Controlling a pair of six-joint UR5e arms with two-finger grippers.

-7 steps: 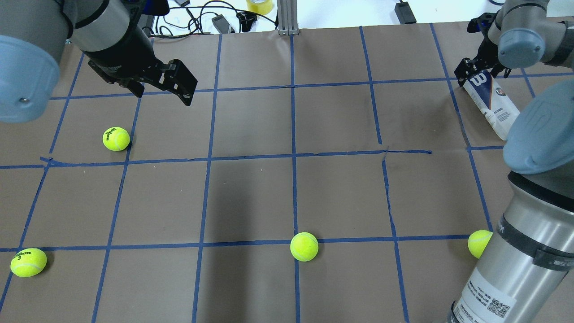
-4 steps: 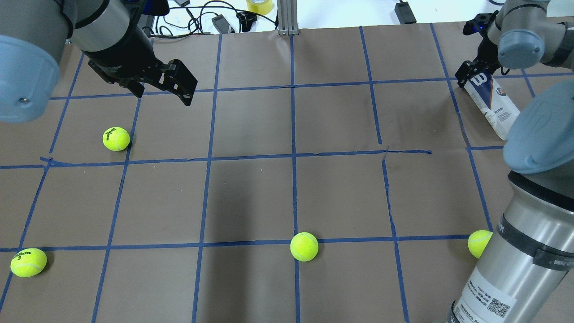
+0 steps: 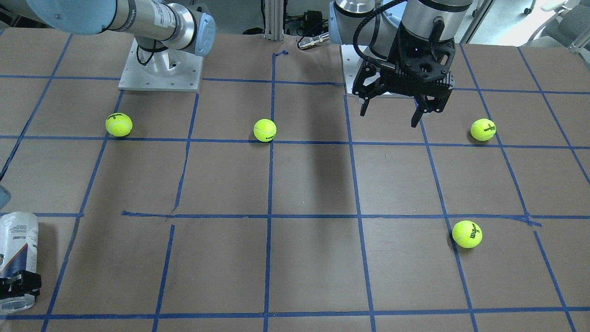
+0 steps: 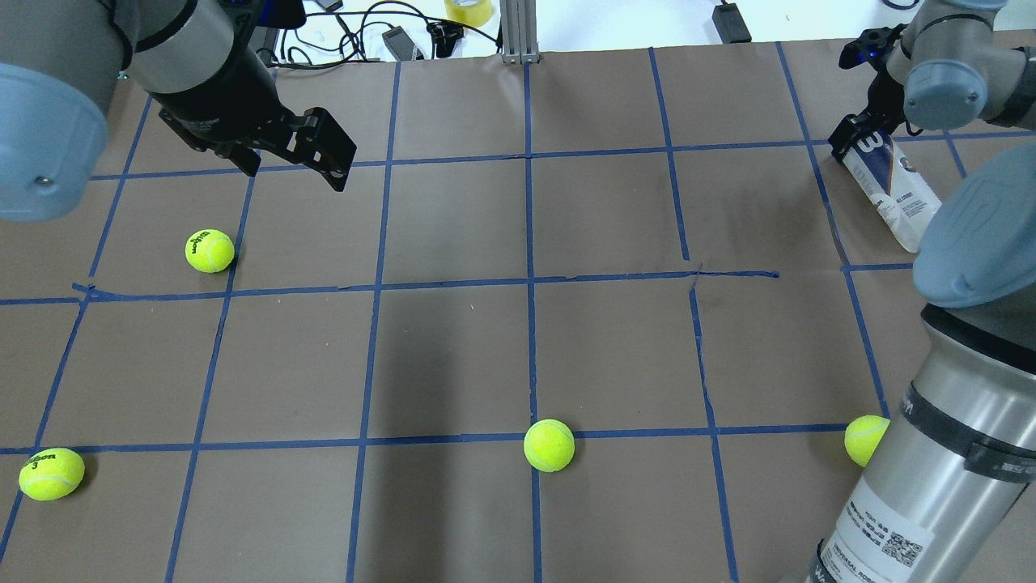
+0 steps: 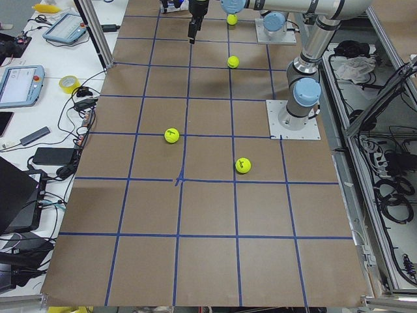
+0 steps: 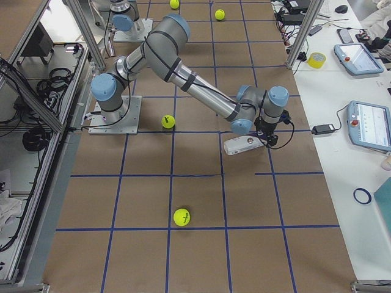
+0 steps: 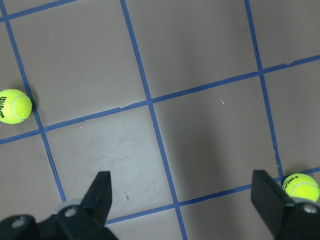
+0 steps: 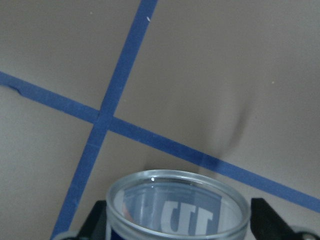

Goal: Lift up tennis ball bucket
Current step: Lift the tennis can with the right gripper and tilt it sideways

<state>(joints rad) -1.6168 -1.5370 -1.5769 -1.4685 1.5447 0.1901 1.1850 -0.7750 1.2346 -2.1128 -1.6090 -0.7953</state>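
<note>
The tennis ball bucket (image 4: 894, 194), a clear can with a white and navy label, lies on its side at the table's far right. It also shows in the front view (image 3: 17, 244) and the right side view (image 6: 239, 146). My right gripper (image 4: 859, 136) is open around the can's open end. In the right wrist view the rim (image 8: 177, 182) sits between the two fingers (image 8: 96, 222). My left gripper (image 4: 295, 166) is open and empty, hovering above the table at the far left, well away from the can.
Several yellow-green tennis balls lie on the brown gridded table: one (image 4: 210, 250) just below my left gripper, one (image 4: 51, 473) at the near left, one (image 4: 549, 444) near the middle, one (image 4: 864, 439) beside my right arm's base. Cables and a tape roll (image 4: 468, 10) lie past the far edge.
My right gripper's fingers have turned slightly around the can's open end. The left arm has not moved.
</note>
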